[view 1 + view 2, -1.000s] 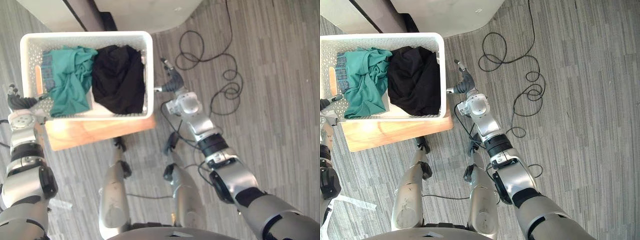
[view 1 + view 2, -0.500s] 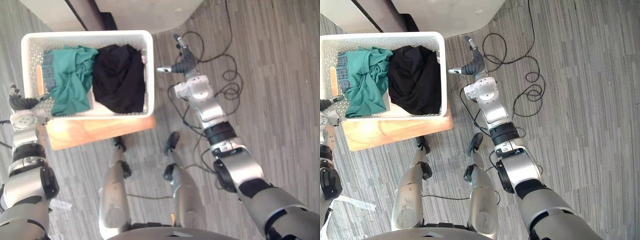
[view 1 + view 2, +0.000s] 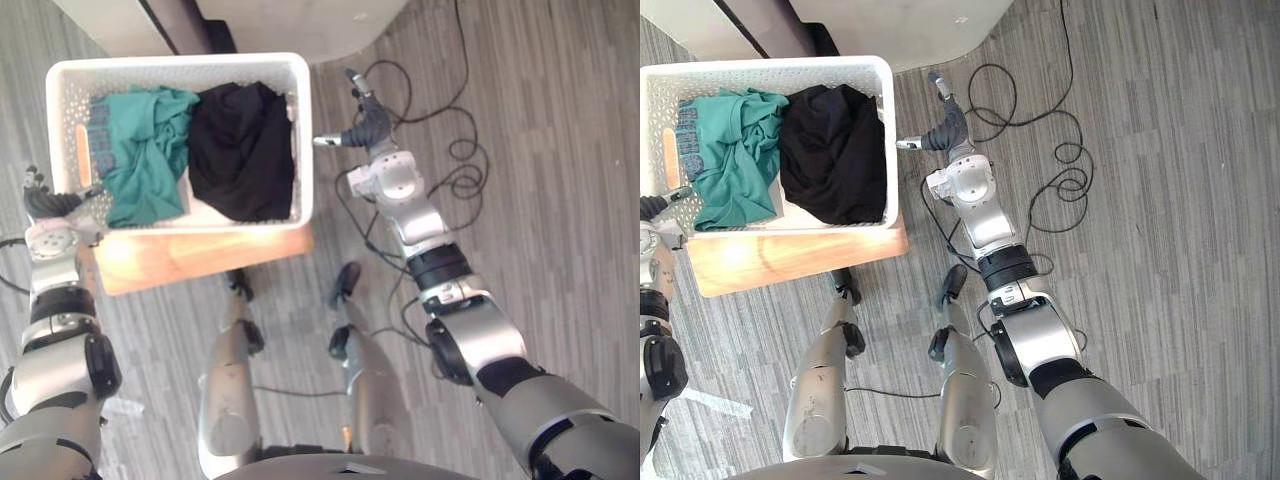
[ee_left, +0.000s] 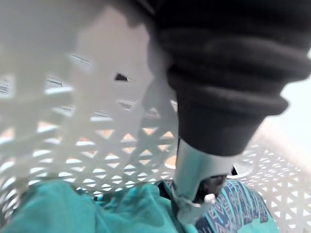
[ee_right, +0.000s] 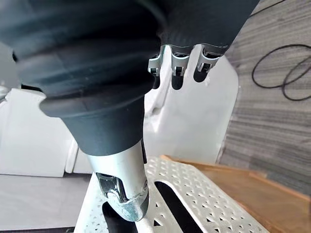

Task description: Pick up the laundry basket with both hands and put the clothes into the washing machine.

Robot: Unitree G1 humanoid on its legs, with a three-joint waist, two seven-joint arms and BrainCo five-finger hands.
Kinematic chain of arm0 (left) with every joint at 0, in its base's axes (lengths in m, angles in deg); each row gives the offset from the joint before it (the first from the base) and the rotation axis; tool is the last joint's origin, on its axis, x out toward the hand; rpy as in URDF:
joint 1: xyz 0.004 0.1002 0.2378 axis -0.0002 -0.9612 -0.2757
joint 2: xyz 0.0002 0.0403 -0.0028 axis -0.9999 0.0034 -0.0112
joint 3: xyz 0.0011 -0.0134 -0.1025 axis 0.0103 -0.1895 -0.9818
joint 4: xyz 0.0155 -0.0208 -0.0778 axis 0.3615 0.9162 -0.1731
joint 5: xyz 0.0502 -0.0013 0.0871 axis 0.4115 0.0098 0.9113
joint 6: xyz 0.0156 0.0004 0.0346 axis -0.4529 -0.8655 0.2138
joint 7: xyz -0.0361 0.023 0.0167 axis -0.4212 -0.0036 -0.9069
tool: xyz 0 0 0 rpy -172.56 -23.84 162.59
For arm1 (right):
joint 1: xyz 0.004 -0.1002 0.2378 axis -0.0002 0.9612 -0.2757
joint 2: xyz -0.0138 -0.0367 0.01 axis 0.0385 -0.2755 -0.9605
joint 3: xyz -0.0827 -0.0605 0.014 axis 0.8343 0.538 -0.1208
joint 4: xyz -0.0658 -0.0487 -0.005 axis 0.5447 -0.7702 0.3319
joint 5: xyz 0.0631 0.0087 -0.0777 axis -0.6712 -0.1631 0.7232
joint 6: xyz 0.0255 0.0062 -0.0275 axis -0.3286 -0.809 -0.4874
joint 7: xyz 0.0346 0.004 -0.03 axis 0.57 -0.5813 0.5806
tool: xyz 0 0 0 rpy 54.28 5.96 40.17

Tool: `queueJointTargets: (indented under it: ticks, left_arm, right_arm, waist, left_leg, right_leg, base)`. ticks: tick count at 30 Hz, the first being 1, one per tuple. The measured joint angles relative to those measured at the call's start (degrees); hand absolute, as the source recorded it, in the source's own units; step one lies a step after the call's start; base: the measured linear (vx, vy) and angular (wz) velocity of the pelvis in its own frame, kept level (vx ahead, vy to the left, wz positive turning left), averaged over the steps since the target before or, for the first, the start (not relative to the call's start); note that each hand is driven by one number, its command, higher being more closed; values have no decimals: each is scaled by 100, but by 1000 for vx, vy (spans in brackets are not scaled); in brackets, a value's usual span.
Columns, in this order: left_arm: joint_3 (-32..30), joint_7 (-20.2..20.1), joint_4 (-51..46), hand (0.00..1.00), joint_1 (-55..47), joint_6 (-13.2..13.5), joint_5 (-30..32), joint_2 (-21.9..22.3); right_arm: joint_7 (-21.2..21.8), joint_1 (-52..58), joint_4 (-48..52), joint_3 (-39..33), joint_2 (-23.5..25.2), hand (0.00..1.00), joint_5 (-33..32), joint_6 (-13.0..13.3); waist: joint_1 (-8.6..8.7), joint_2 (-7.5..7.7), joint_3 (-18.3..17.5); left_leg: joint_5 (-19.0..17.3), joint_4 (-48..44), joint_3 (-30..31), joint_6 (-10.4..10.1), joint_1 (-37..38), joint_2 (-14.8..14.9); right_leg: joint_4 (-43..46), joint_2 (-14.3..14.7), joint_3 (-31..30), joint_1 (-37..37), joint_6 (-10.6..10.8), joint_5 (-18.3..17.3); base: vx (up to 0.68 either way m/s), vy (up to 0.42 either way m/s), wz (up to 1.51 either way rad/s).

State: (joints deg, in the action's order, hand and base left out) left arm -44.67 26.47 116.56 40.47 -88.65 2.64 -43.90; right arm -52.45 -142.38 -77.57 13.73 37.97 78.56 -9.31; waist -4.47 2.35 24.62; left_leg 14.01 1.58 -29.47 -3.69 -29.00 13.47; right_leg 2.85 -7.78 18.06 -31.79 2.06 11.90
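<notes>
Right hand (image 3: 366, 128) open beside basket (image 3: 306, 150) at upper left; left hand (image 3: 47, 203) at its left wall, grip unclear.
Likely light, stiff plastic; best taken by both handle slots (image 3: 78, 155), kept level.

Right hand (image 3: 362, 128) straight-fingered, arm outstretched; left hand (image 3: 48, 205) forward, low.

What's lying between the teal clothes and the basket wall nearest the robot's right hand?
A crumpled black garment, filling that half of the laundry basket and touching the teal clothes; the left eye view shows it.
</notes>
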Motion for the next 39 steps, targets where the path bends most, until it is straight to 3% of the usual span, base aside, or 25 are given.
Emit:
queueJointTargets:
  ticks: [13, 30, 39]
  left_arm:
    - [595, 35, -335, 0, -69, 2, -60, -8]
    - [817, 245, -783, 0, -69, -159, -58, 255]
    - [1051, 139, -769, 0, -94, -188, -49, 434]
  right_arm:
    - [59, 687, -704, -109, 275, 0, 447, -136]
    - [153, 945, -665, -232, 417, 0, 436, -184]
    - [169, 1082, -670, -524, 162, 0, -703, -177]
  waist:
    - [-28, -9, 1]
    - [-38, -31, 7]
    - [9, -35, 10]
  left_leg:
    - [30, 72, 116, 4, -37, -110]
    - [28, 42, 77, 9, 21, -119]
    - [17, 61, 119, 2, 328, -124]
  right_leg:
    - [50, -94, 31, -37, 26, -45]
    - [185, -129, 24, -32, 7, -76]
    - [161, -102, 16, 277, -18, -151]
  base:
    - [0, -6, 4]
    - [0, -2, 0]
    - [-7, -21, 0]
